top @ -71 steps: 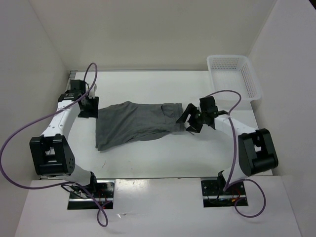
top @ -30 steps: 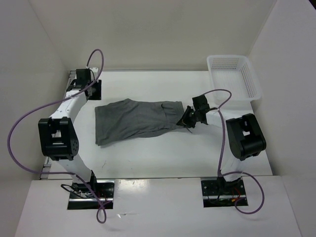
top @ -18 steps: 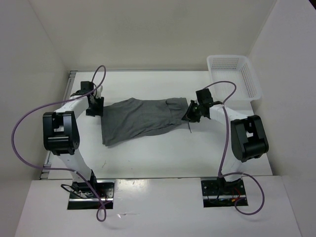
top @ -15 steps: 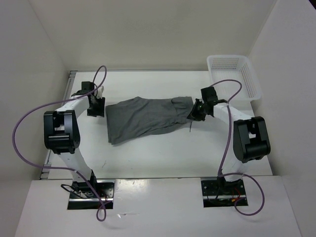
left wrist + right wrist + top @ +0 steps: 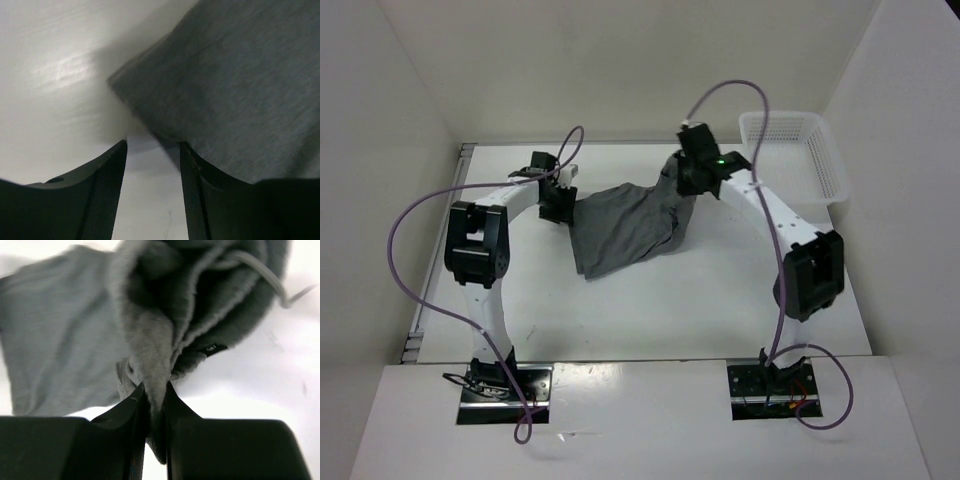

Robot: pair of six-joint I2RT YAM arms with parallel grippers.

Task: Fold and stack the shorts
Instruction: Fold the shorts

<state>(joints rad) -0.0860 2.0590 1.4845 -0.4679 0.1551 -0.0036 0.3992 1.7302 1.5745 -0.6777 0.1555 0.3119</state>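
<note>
The grey shorts (image 5: 620,225) lie in the middle of the table, their right end lifted and bunched. My right gripper (image 5: 686,184) is shut on that raised end; in the right wrist view a thick fold of the shorts (image 5: 150,355) is pinched at the right gripper (image 5: 155,396), with a drawstring (image 5: 265,274) hanging loose. My left gripper (image 5: 558,204) sits low at the far left edge of the shorts. In the left wrist view the left gripper (image 5: 152,150) is open over bare table, and a corner of the shorts (image 5: 235,90) lies just ahead of its right finger (image 5: 195,195).
A white mesh basket (image 5: 795,150) stands at the far right corner of the table. White walls close in the left, far and right sides. Purple cables loop above both arms.
My right gripper has risen and swung left toward the far side, dragging the shorts' waist end up. The shorts slid right and bunched. My left gripper moved right, staying at their left edge.
</note>
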